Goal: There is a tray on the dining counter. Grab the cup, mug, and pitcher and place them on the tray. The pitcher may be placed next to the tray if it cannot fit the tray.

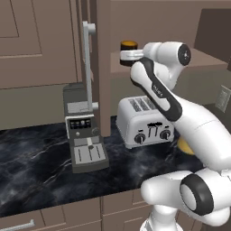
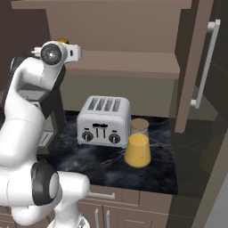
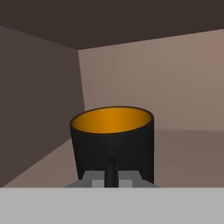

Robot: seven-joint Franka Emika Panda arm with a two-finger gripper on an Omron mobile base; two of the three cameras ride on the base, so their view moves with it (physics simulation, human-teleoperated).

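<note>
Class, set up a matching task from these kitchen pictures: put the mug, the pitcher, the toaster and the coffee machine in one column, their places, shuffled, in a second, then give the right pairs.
Things:
1. mug
2. pitcher
3. toaster
4. coffee machine

Places:
A. on the counter, left of the toaster in the left base view
B. up in the cabinet nook, at the claw
C. on the counter between the coffee machine and the pitcher
D. on the counter, right of the toaster

Pairs: 1-B, 2-D, 3-C, 4-A
</note>
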